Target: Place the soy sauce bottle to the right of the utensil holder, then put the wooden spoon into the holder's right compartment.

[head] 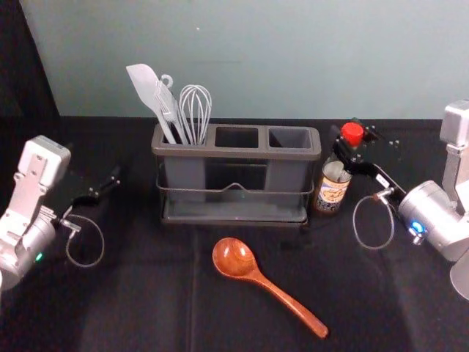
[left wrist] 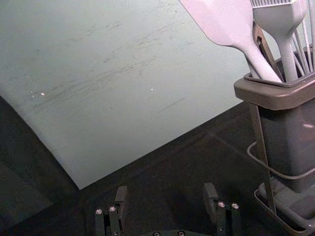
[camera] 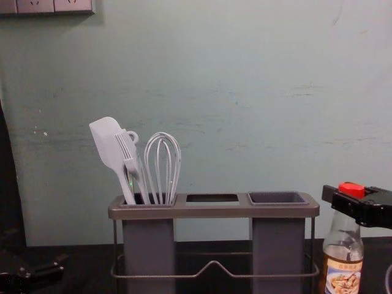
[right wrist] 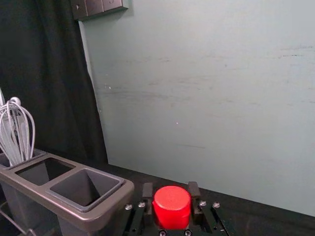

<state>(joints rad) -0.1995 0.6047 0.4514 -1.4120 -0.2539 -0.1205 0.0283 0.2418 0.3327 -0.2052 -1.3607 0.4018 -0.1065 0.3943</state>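
Note:
The soy sauce bottle (head: 333,187) stands upright just right of the utensil holder (head: 236,152). My right gripper (head: 353,143) is opening around its top. In the right wrist view, my right gripper (right wrist: 171,194) has a finger against each side of the red cap (right wrist: 172,206). The chest view has the bottle (camera: 344,257) beside the holder's right end. The holder's right compartment (head: 289,138) is empty. In front of the holder lies the wooden spoon (head: 273,288), bowl toward the holder. My left gripper (head: 105,188) is idle at the left; in its wrist view, this gripper (left wrist: 165,197) is open.
A white spatula (head: 150,92), a brush and a whisk (head: 195,114) fill the holder's left compartment. The middle compartment (head: 237,137) is empty. A wall (head: 256,59) rises behind the black-covered table (head: 132,308).

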